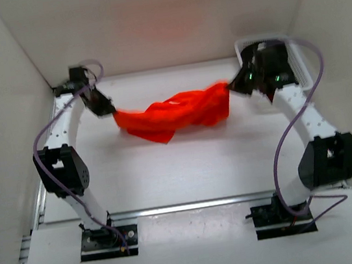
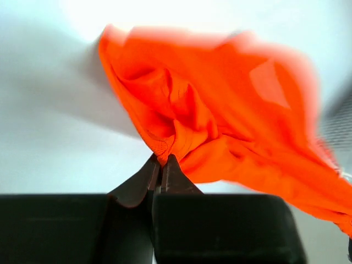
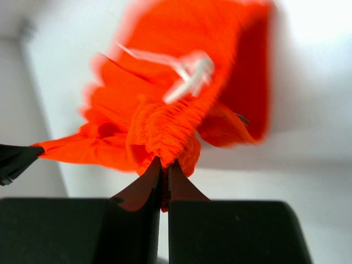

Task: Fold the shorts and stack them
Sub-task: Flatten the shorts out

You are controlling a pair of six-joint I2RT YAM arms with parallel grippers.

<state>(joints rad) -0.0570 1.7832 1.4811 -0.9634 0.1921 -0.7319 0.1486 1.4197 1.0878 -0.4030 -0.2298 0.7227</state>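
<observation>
The orange-red shorts [image 1: 177, 113] hang stretched between my two grippers above the far half of the table, sagging in the middle. My left gripper [image 1: 111, 111] is shut on the left end of the fabric; the left wrist view shows the cloth [image 2: 220, 110] pinched between the closed jaws of that gripper [image 2: 163, 160]. My right gripper [image 1: 230, 85] is shut on the gathered elastic waistband [image 3: 165, 129], clamped between the tips of that gripper [image 3: 164, 163]. The white drawstring [image 3: 190, 77] dangles over the fabric, blurred.
A white mesh basket [image 1: 298, 56] stands at the far right behind the right arm. White walls enclose the table on three sides. The white table surface [image 1: 188, 170] stretches beneath the hanging shorts toward the arm bases.
</observation>
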